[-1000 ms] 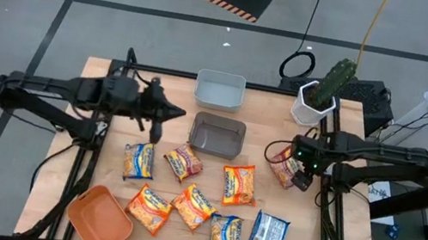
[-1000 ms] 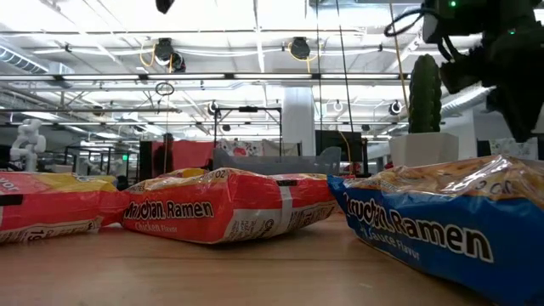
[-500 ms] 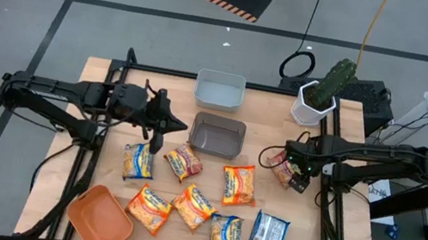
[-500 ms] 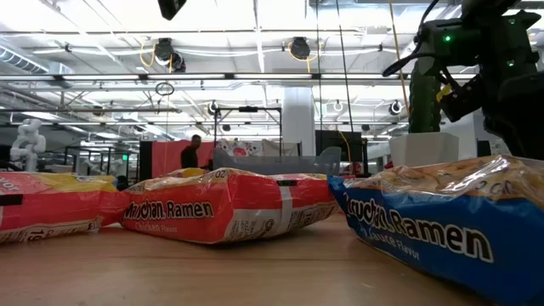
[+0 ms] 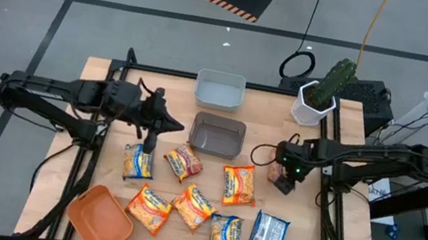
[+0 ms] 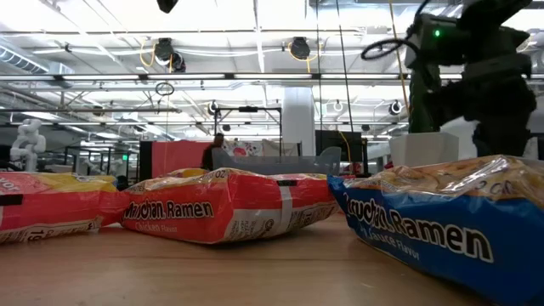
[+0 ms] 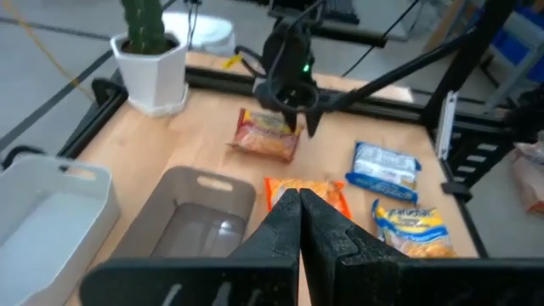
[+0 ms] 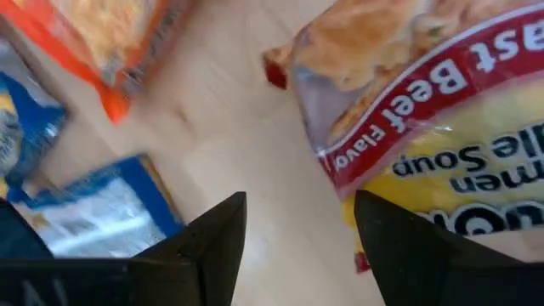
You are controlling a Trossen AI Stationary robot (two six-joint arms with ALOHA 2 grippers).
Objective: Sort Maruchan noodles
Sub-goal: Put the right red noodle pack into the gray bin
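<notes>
Beef packet (image 5: pixel 280 175) lies on the table's right side directly under my right gripper (image 5: pixel 284 172), whose fingers (image 8: pixel 212 246) stand spread above its end; I cannot tell whether they touch it. My left gripper (image 5: pixel 163 124), pressed shut, hovers by the grey bin (image 5: pixel 217 135), holding nothing. Seven more packets lie in a loose cluster toward the front: an orange one (image 5: pixel 239 184) nearest the right gripper, a silver-blue one (image 5: pixel 269 234) at front right, and a blue-yellow one (image 5: pixel 227 235) beside it. I see a clear bin (image 5: pixel 220 90) behind the grey one, a potted cactus (image 5: pixel 321 93) at back right, and an orange tray (image 5: pixel 100 218) at the front left corner. My right wrist view alone lets me read the packet's beef label (image 8: pixel 425 93). From table height I see red (image 6: pixel 225 206) and blue (image 6: pixel 442 225) packets close up, with the right arm behind them.
</notes>
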